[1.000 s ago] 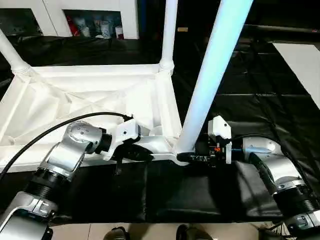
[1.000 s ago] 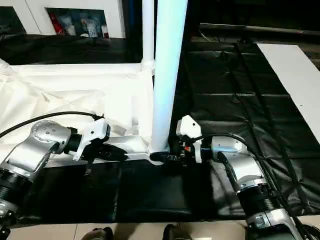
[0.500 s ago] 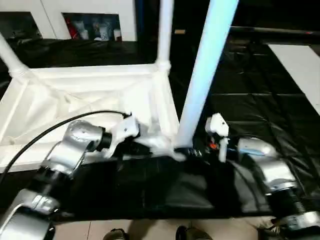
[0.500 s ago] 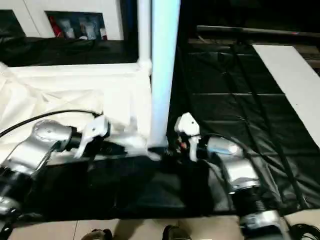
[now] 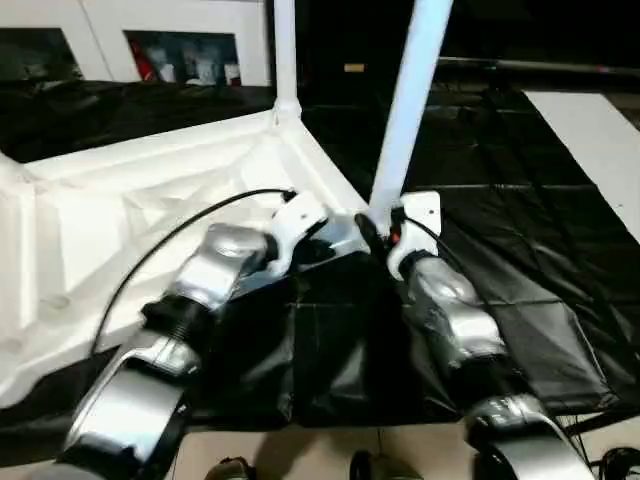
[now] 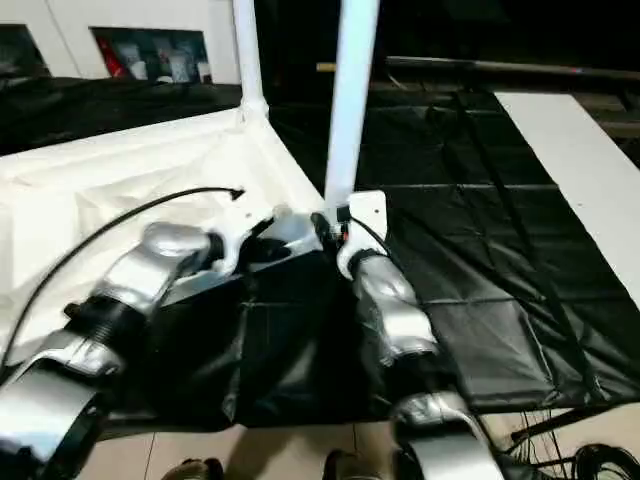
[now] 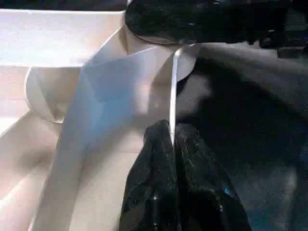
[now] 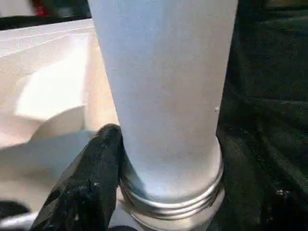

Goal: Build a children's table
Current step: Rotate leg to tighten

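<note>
L pincer [image 7: 172, 144] pinches tabletop [image 5: 90, 220] rim, R pincer [image 5: 378, 232] clamps leg [image 5: 405, 110] base; cabinet [image 5: 150, 30] behind.

A creased black sheet [image 5: 500, 250] covers the work table, with a flat white board [image 5: 595, 140] lying on it at the right, a white cabinet [image 5: 180, 40] with small colourful items behind glass at the back, and two dark shoes [image 5: 300, 468] at the near edge.

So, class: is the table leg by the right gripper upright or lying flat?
Upright: the leg rises from the upturned tabletop's near corner.
</note>
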